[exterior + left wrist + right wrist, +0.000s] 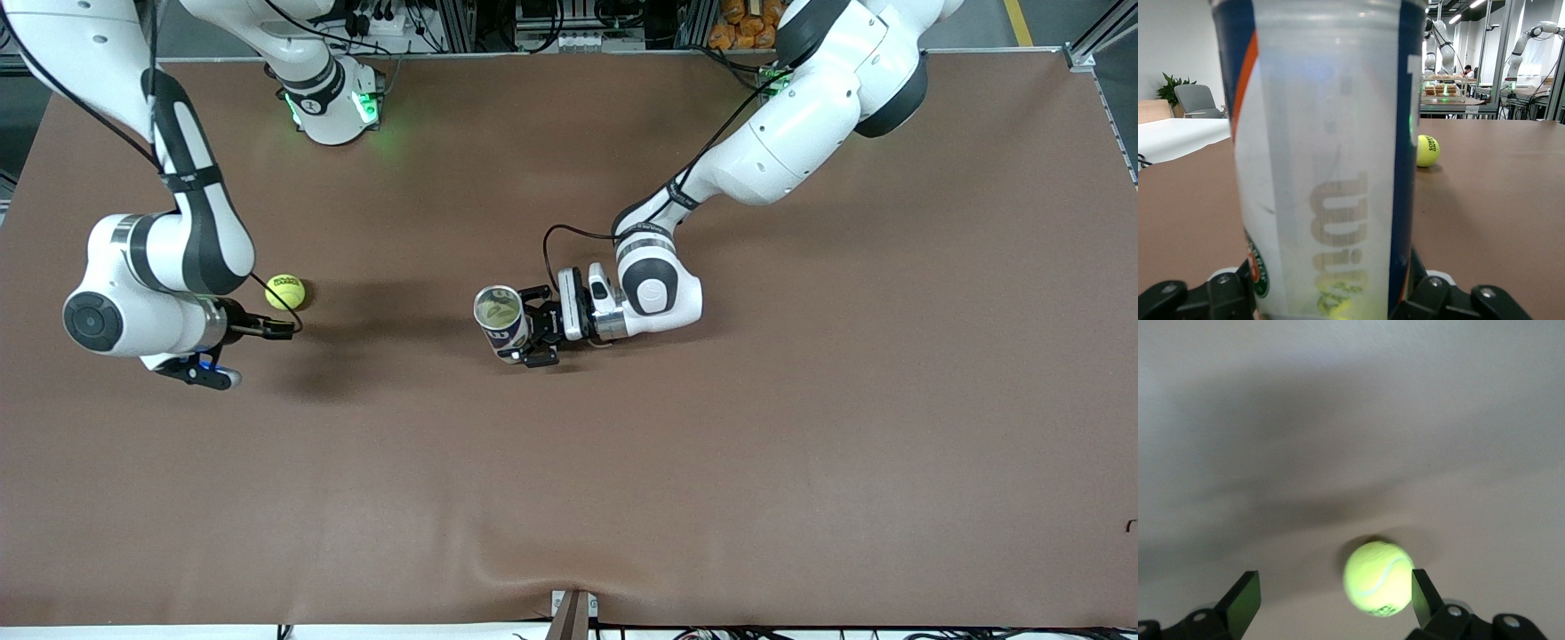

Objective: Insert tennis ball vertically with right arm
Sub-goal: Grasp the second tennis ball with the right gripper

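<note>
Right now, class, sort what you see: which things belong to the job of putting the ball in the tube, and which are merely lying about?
Part of the job:
- tennis ball, loose on the table
- ball can, upright, clamped by the left gripper
- right gripper, open above the ball

Just there:
- brown table mat
- cluttered shelves past the robots' bases
</note>
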Controlling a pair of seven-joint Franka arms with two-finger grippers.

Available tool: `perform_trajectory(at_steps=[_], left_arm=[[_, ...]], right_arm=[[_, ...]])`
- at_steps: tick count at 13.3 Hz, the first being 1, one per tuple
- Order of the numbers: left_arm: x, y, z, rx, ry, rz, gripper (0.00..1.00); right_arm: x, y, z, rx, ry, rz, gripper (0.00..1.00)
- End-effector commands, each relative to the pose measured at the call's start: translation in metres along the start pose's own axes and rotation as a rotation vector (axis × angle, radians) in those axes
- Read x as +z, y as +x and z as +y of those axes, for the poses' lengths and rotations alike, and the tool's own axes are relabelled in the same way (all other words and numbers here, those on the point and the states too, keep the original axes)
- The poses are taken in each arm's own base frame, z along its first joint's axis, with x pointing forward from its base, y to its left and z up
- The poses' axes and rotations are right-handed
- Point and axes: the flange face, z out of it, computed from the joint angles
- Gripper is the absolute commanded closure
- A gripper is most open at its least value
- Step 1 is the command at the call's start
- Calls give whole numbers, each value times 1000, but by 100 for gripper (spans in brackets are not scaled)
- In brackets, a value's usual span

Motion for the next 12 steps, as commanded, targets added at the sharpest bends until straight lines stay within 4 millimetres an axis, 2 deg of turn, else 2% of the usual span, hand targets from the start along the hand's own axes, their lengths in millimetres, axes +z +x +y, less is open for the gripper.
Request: perform_trajectory(at_steps=[1, 5, 12], left_arm=[[0, -2, 5, 37, 26, -12, 19], [2, -4, 7, 34, 28, -11, 16], [3, -7, 9, 33, 28, -13, 17]], right_arm=[[24, -41, -1, -37, 1, 9, 0], [45, -54, 7, -28, -4, -36, 0], [61, -52, 15, -19, -2, -42, 0]])
